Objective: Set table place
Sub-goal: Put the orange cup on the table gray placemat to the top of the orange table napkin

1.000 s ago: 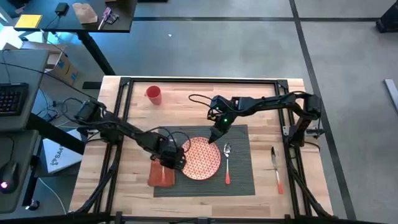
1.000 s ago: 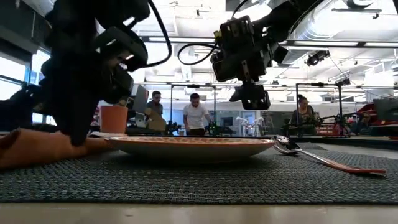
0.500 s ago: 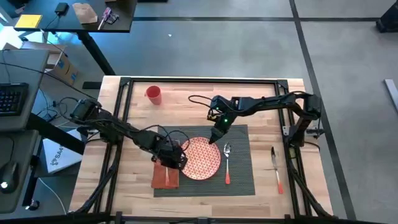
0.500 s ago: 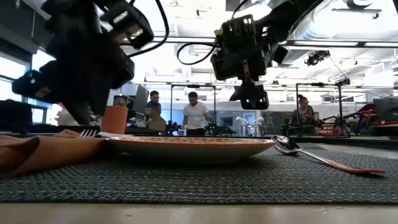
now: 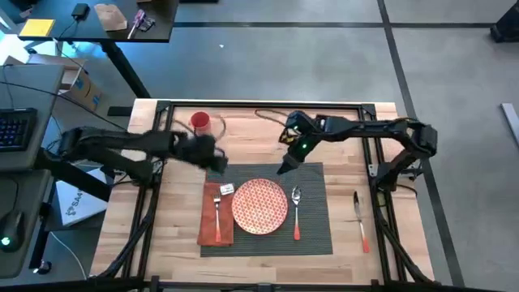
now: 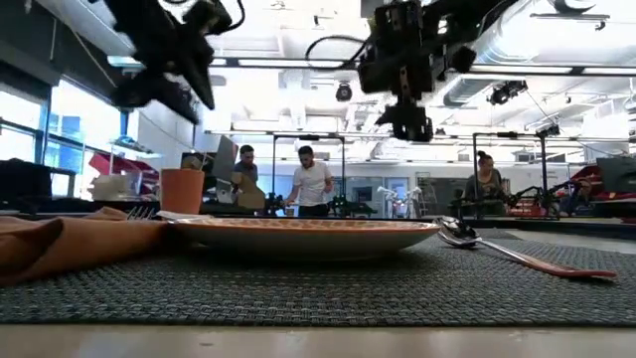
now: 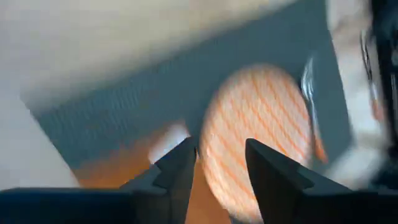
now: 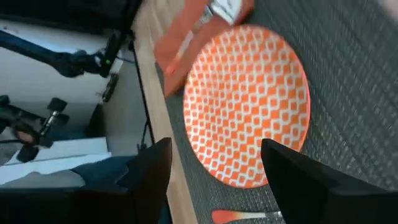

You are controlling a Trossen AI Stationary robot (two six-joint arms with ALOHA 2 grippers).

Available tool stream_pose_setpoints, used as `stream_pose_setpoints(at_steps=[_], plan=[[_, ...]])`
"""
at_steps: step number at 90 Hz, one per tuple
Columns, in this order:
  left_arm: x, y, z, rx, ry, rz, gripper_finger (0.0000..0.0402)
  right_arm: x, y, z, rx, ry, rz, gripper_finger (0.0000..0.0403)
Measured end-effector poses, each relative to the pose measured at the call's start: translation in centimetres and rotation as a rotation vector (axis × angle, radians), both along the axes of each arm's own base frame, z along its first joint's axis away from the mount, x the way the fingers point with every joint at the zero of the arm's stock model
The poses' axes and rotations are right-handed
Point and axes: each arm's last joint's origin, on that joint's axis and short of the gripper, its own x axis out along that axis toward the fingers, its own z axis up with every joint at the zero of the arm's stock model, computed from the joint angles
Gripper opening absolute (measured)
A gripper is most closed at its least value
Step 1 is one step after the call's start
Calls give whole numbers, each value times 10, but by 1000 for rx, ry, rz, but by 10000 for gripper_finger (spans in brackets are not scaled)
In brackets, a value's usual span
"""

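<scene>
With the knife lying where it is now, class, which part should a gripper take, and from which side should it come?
Grip the knife by its orange handle, coming straight down from above with the fingers across its width. It lies flat on the bare table to the right of the placemat, blade toward the far edge, handle toward the near edge, with open wood on both sides.

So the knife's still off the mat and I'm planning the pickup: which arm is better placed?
Probably the right. The knife lies on the right side of the table, beside that arm's base; the left gripper is over by the red cup.
</scene>
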Motion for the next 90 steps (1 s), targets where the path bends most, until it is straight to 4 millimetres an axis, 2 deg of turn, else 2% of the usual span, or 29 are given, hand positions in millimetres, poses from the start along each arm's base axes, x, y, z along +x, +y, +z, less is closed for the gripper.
stream_pose_setpoints(at_steps=[7,16,35,48,56,67,90], plan=[[-3,26,2,113,45,-33,99,-6,-7,8,-6,-10,-40,231],[-8,54,-1,161,123,-54,94,-14,-14,16,-28,-13,-105,231],[-18,92,8,224,185,-142,121,-19,-17,22,-45,10,-192,231],[-23,104,17,304,257,-185,132,-17,-13,22,-51,30,-214,231],[-26,109,13,327,339,-217,132,-16,-9,21,-66,37,-217,231],[-26,115,-1,301,457,-272,125,-14,-3,21,-65,51,-220,231],[-9,128,-44,203,618,-357,104,-12,5,21,-58,75,-236,231]])
